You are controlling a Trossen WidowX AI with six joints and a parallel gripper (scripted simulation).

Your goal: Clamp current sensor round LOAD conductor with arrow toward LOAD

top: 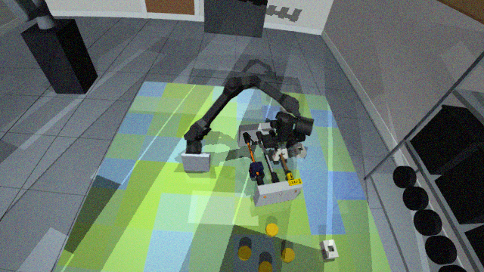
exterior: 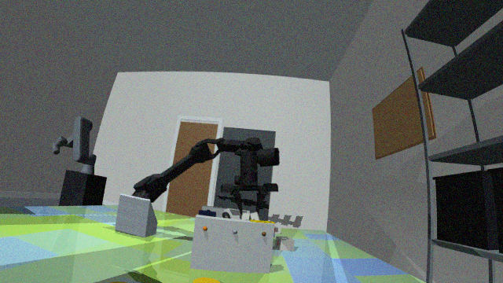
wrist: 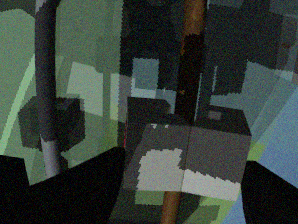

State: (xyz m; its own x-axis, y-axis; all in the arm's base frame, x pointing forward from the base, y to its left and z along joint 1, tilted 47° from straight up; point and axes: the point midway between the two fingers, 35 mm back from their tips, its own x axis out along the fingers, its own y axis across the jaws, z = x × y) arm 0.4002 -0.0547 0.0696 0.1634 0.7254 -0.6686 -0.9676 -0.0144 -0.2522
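Observation:
The split-core sensor (top: 282, 155) (exterior: 246, 215) (wrist: 200, 156) is a grey and white block. It sits round the brown conductor (top: 285, 166) (wrist: 194, 23), which runs to the yellow LOAD marker (top: 294, 182) (exterior: 261, 222) at the front block (top: 277, 194) (exterior: 232, 245). My gripper (top: 280, 150) (exterior: 245, 211) (wrist: 185, 164) is shut on the sensor from above, one finger on each side. In the wrist view the two halves meet along a seam over the conductor. I cannot make out the arrow or the latch.
A black conductor (top: 267, 159) and an orange conductor (top: 249, 151) carrying a dark blue block (top: 259, 168) run beside it on the left. A small white box (top: 299, 151) (exterior: 288, 244) lies right of the fixture. Yellow discs (top: 271, 229) and another white box (top: 329, 249) lie nearer the front. Shelves stand to the right.

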